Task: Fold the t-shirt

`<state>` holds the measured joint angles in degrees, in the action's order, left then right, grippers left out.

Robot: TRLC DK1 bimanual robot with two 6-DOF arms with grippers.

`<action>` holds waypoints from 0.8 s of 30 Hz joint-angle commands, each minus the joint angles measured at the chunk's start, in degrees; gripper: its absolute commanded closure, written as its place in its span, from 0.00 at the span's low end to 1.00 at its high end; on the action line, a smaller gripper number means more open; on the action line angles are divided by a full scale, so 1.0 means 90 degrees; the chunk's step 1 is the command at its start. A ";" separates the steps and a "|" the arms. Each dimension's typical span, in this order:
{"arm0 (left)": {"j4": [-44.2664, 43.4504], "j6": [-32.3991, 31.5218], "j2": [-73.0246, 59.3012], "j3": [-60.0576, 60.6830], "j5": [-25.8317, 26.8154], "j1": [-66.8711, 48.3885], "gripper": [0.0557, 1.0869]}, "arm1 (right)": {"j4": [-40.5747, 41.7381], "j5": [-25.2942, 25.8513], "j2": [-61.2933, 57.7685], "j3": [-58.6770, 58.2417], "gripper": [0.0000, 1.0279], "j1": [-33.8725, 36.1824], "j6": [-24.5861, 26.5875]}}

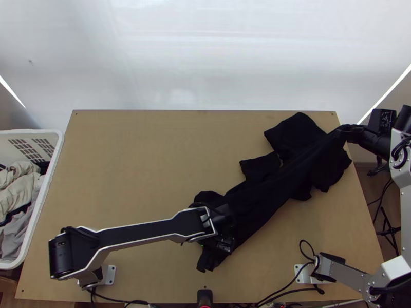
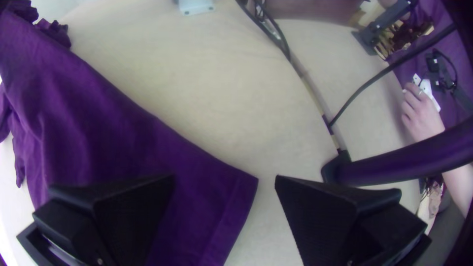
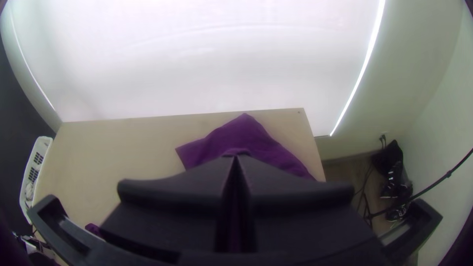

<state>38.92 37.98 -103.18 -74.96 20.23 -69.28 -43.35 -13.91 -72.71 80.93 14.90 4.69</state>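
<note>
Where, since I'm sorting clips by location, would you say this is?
Probably a robotics workspace set up for laundry practice: a left arm and a right arm mounted at a wooden table, a dark t-shirt on it, and a basket of crumpled laundry alongside.

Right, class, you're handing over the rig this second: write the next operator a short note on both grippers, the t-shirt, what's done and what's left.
Left gripper: open, over the t-shirt's near end.
Right gripper: shut on the t-shirt, by the table's far right corner.
Dark t-shirt: rumpled, running diagonally across the table between the grippers.
Done: right grip made; no neat fold visible.
Left: probably grip with the left, spread the shirt flat, then fold.
</note>
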 commanded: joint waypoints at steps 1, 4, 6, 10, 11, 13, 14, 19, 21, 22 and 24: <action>-0.0047 0.0028 -0.0372 -0.0138 -0.0304 -0.0086 0.05 | 0.0081 0.0003 0.0012 0.0051 0.97 0.0015 -0.0052; -0.0086 0.0048 -0.0421 -0.0138 -0.0392 -0.0096 0.05 | 0.0120 0.0003 0.0002 0.0090 0.97 0.0025 -0.0072; -0.0105 0.0048 -0.0460 -0.0138 -0.0412 -0.0105 0.05 | 0.0120 0.0003 -0.0017 0.0120 0.97 0.0025 -0.0081; -0.0174 0.0048 -0.0558 -0.0138 -0.0529 -0.0145 0.05 | 0.0120 0.0003 -0.0027 0.0149 0.97 0.0025 -0.0081; -0.0193 0.0048 -0.0587 -0.0138 -0.0607 -0.0154 0.05 | 0.0120 0.0003 -0.0027 0.0149 0.97 0.0025 -0.0081; -0.0193 0.0048 -0.0606 -0.0138 -0.0607 -0.0174 0.05 | 0.0120 -0.0007 -0.0027 0.0149 0.97 0.0025 -0.0091; -0.0183 0.0087 -0.0626 -0.0138 -0.0617 -0.0184 0.08 | 0.0120 -0.0007 -0.0027 0.0149 0.97 0.0034 -0.0091; -0.0262 0.0282 -0.0587 -0.0040 -0.0578 -0.0223 0.78 | 0.0120 -0.0007 -0.0017 0.0139 0.97 0.0034 -0.0111; -0.0388 0.0312 -0.0470 0.0047 -0.0509 -0.0213 0.96 | 0.0120 -0.0007 -0.0017 0.0139 0.97 0.0034 -0.0111; -0.0506 0.0321 -0.0372 0.0126 -0.0490 -0.0213 0.96 | 0.0120 -0.0007 -0.0017 0.0139 0.97 0.0034 -0.0121; -0.0711 0.0321 -0.0186 0.0292 -0.0500 -0.0193 0.97 | 0.0120 -0.0007 -0.0017 0.0129 0.97 0.0034 -0.0121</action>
<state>35.99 40.16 -107.70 -74.94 15.22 -71.05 -42.26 -13.96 -72.86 82.17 15.18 3.62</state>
